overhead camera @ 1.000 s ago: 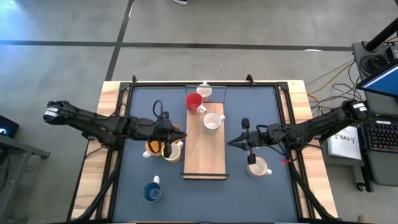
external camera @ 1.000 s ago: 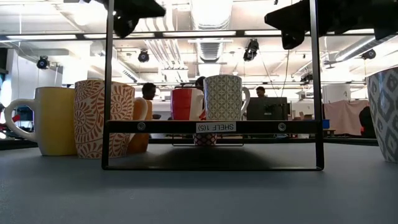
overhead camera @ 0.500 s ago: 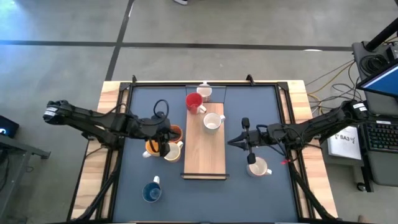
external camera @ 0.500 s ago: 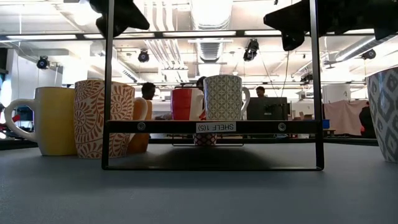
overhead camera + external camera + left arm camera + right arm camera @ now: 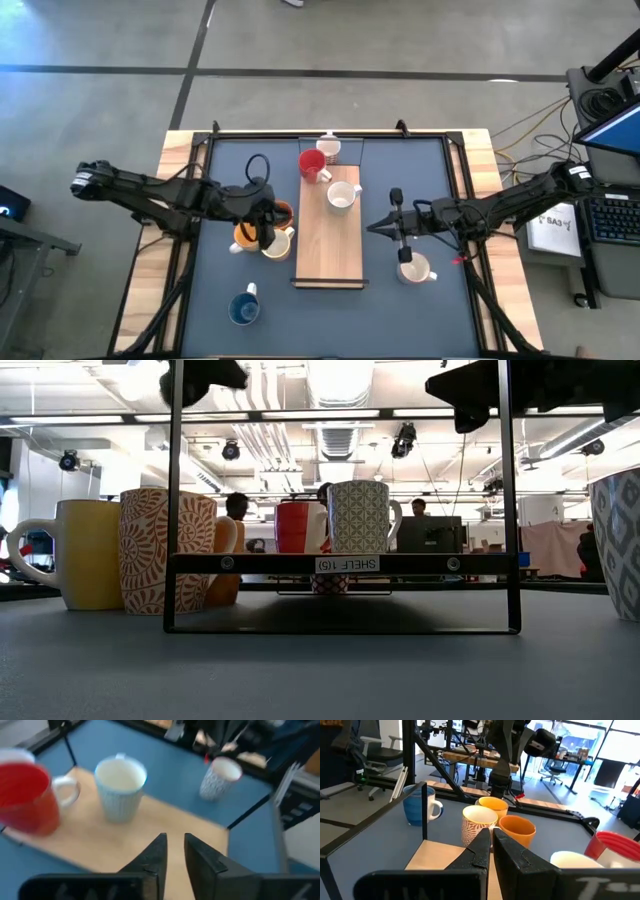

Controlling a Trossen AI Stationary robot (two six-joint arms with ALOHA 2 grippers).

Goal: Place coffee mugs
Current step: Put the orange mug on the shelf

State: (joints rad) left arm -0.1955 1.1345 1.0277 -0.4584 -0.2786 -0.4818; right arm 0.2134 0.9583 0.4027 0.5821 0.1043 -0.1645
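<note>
A wooden shelf board (image 5: 330, 250) lies mid-table in a black frame (image 5: 340, 564). One white patterned mug (image 5: 341, 196) (image 5: 119, 782) stands on it. A red mug (image 5: 311, 163) and a white mug (image 5: 328, 148) stand at its far end. Two orange mugs (image 5: 281, 212) (image 5: 243, 237) and a cream patterned mug (image 5: 275, 244) cluster left of the board. A blue mug (image 5: 243, 308) stands near the front and a white mug (image 5: 413, 270) to the right. My left gripper (image 5: 270, 224) (image 5: 174, 851) hangs above the cluster, slightly open and holding nothing. My right gripper (image 5: 371, 229) (image 5: 490, 839) hovers shut beside the board's right edge.
The frame's upright posts (image 5: 176, 490) (image 5: 507, 490) rise at the board's near corners. Wooden rails (image 5: 178, 170) border the blue mat (image 5: 420, 180). A desk with a keyboard (image 5: 610, 220) stands off the table's right side.
My left gripper has risen a little above the mug cluster and tipped its nose upward. The mugs stand where they were.
</note>
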